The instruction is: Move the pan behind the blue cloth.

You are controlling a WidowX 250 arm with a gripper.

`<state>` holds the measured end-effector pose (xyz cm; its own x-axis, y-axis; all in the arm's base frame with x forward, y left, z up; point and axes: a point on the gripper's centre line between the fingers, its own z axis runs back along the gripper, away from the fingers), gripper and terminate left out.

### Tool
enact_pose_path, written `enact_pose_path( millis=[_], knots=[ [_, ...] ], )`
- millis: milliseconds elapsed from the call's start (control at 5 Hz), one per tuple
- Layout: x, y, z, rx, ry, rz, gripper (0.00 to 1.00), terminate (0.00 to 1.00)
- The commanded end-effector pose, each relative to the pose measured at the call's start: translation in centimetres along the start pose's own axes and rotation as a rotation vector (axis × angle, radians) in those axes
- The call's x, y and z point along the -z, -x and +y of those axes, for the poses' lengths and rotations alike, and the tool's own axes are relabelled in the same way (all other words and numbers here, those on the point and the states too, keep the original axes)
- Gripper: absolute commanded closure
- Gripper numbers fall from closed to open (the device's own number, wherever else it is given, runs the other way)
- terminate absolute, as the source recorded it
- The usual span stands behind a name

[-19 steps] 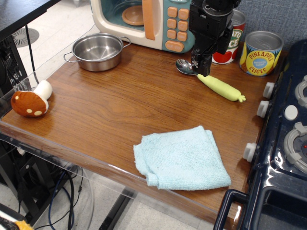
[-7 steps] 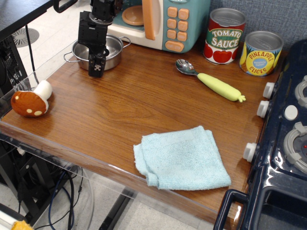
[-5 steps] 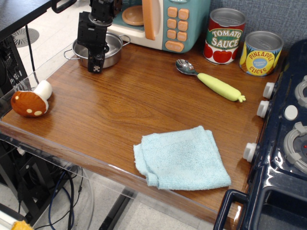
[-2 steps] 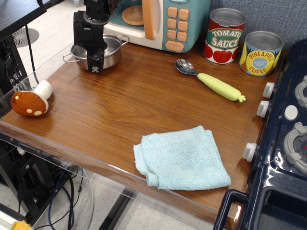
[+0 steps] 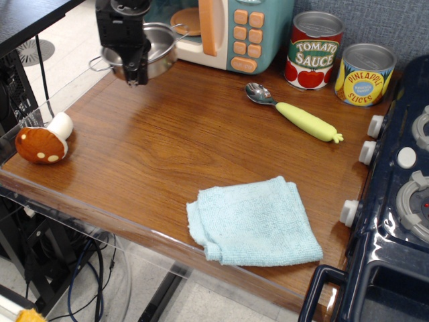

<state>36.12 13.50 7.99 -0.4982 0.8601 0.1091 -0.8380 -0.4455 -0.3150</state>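
The pan [image 5: 158, 52], a small shiny steel pot with two wire loop handles, is at the back left, in front of the toy microwave. It looks lifted off the wood and slightly tilted. My black gripper [image 5: 135, 72] comes down from above and is shut on the pan's near-left rim. The blue cloth [image 5: 255, 221], a pale folded terry towel, lies flat near the table's front edge, right of centre and far from the gripper. The gripper hides part of the pan's left side.
A toy microwave [image 5: 234, 30] stands at the back. A tomato sauce can [image 5: 314, 50] and a pineapple can [image 5: 364, 74] stand at the back right. A green-handled spoon [image 5: 295, 113] lies behind the cloth. A toy mushroom [image 5: 43, 141] lies left; a toy stove [image 5: 402, 188] is at the right.
The gripper came from the back right over to the pan, closed on its near rim, and has raised it up and back towards the microwave. The cloth has not moved.
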Motion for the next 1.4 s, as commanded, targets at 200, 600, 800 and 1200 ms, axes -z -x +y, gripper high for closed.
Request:
enact_pose_path(
  millis=[200, 600, 800, 1200],
  knots=[
    [-3.8, 7.4, 6.3, 0.357, 0.139, 0.119, 1.0, 0.0],
    [-1.1, 11.0, 9.1, 0.513, 0.127, 0.134, 1.0, 0.0],
    [0.1, 11.6, 9.8, 0.545, 0.114, 0.121, 1.0, 0.0],
    [2.0, 11.8, 10.9, 0.596, 0.084, 0.095, 1.0, 0.0]
  ],
)
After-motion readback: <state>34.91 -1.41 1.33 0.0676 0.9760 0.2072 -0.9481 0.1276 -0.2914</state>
